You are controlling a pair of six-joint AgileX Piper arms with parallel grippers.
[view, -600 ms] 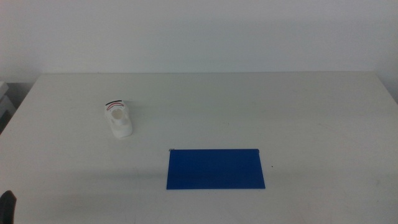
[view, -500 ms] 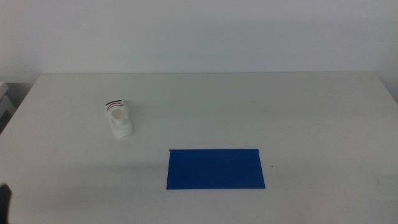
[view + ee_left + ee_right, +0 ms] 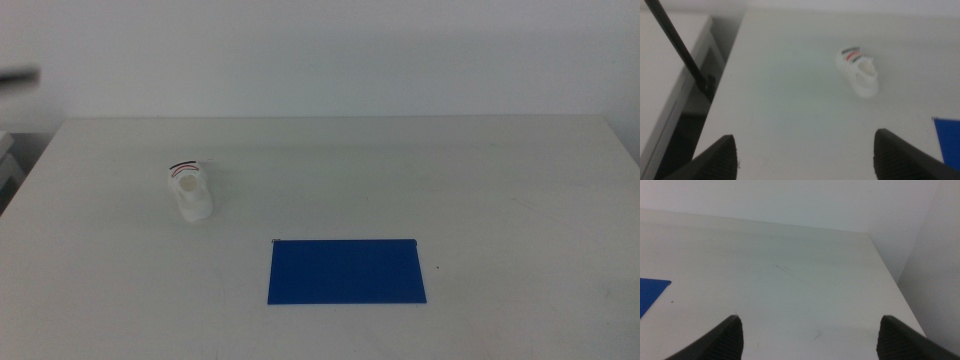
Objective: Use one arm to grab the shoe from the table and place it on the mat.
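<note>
One white sneaker (image 3: 189, 190) upright on counter (image 3: 450, 170), well apart from blue mat (image 3: 346, 271). Left gripper (image 3: 805, 155) above counter's edge, jaws wide apart; right gripper (image 3: 810, 337) likewise, empty.

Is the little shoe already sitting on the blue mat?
No, the shoe stands on the bare table, well apart from the mat.
</note>
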